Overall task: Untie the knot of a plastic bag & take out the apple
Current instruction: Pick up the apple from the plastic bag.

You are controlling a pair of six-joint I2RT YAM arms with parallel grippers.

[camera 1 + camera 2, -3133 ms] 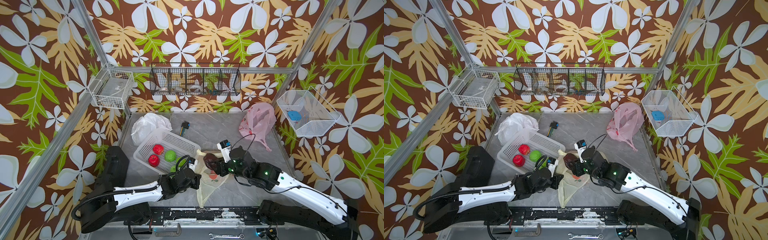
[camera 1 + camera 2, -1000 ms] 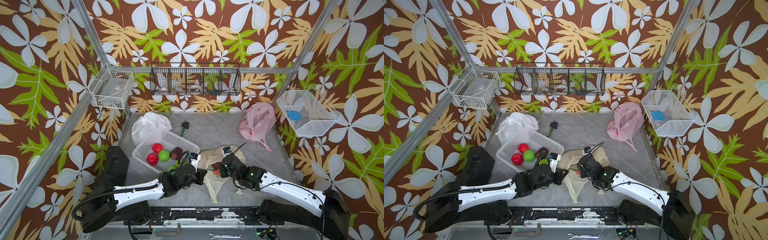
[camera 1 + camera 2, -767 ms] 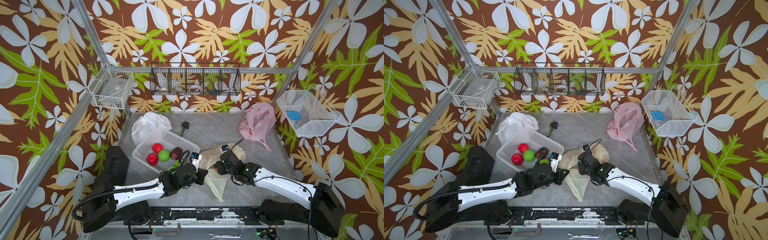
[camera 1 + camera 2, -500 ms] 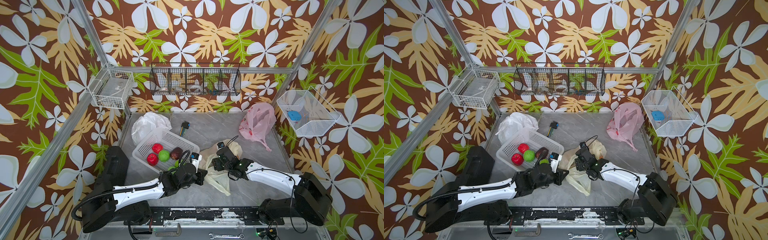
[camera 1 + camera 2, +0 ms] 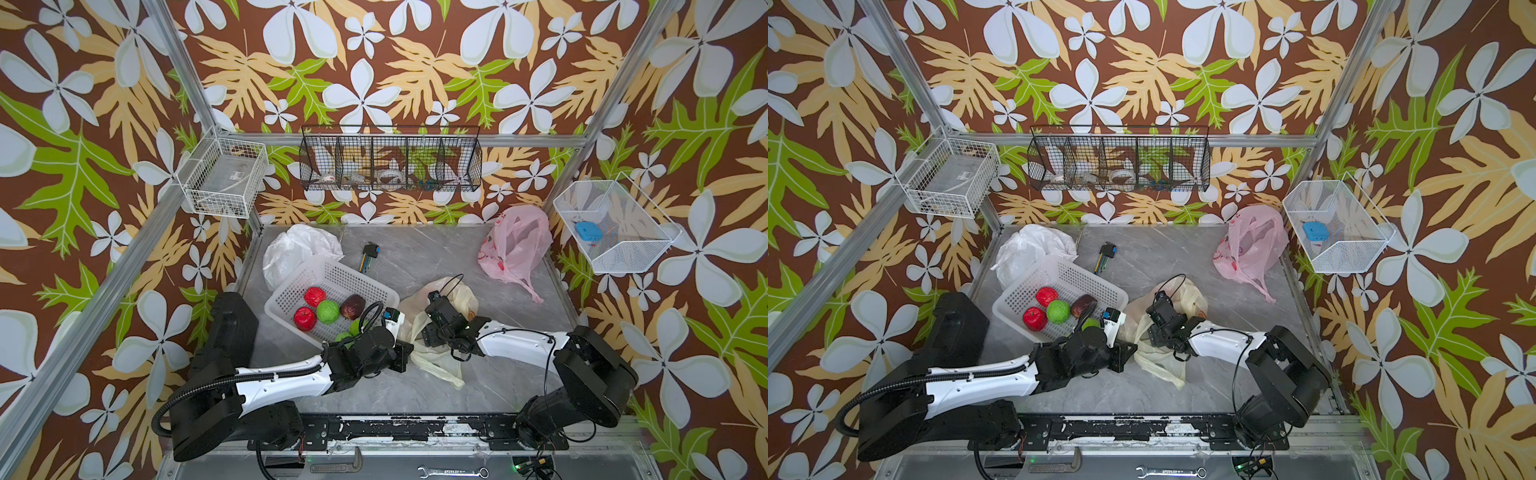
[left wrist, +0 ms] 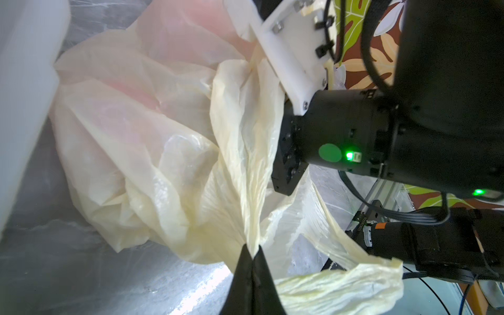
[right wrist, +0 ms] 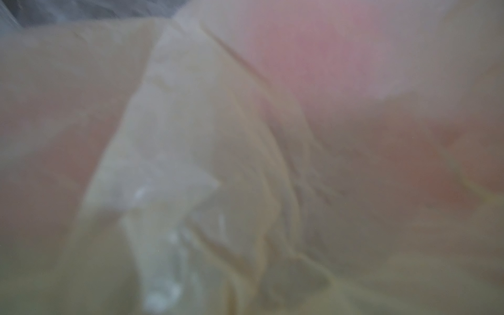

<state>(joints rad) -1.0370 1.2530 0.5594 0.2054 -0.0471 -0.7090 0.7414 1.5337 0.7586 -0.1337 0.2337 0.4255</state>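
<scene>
- Left gripper [image 6: 252,253]: clenched, its two black fingertips pinching one fold of the yellow bag [image 6: 163,163].
- Right gripper [image 5: 428,334]: its tips were buried in that same bag. The right wrist view gave only blurred film, so whether its jaws stood apart or closed could not be told.
- Task's thing: the yellow bag lay crumpled on the grey table [image 5: 415,257] between the two arms. It touched both grippers and sat just beside the white basket [image 5: 332,276].
- A pink-red glow [image 6: 152,90] showed through the film beyond the clenched tips. Whether it was the apple could not be told.
- Bags, three: the yellow one, a white one [image 5: 291,249] behind the basket, and a pink one [image 5: 515,245] in the far right corner.
- Fruit in the basket: two red [image 5: 314,296], one green [image 5: 328,311] and one dark maroon [image 5: 353,306]. Two more green pieces [image 5: 344,337] sat at its near edge, partly hidden by the left arm.
- Small black tool [image 5: 369,254]: one, lying on the table behind the basket.
- Wall baskets, three: white wire [image 5: 220,174] on one side, black wire [image 5: 390,158] at the back, and white wire [image 5: 615,232] on the other side. The last held one blue thing [image 5: 588,231].
- Wrench [image 5: 453,471]: one, on the front rail.
- Writing: the pink bag carried red print and the first white wire basket a label, both too small to read.
</scene>
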